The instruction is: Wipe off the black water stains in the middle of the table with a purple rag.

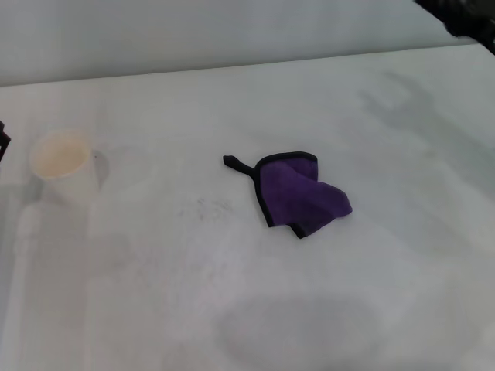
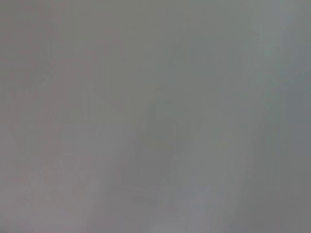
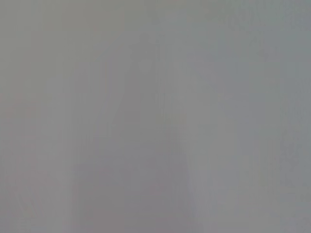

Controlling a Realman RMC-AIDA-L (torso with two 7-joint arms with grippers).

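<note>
Purple rag (image 1: 298,193) crumpled mid-table (image 1: 402,255) — faint dark specks (image 1: 207,207) just beside, cup (image 1: 62,164) far left, left claw state untellable, right opening

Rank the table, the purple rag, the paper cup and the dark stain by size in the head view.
1. table
2. purple rag
3. paper cup, slightly smaller
4. faint dark specks, smallest

Right arm (image 1: 464,19) showed only at the far right corner; left arm (image 1: 3,143) barely at the left edge; left claw unseen.
</note>
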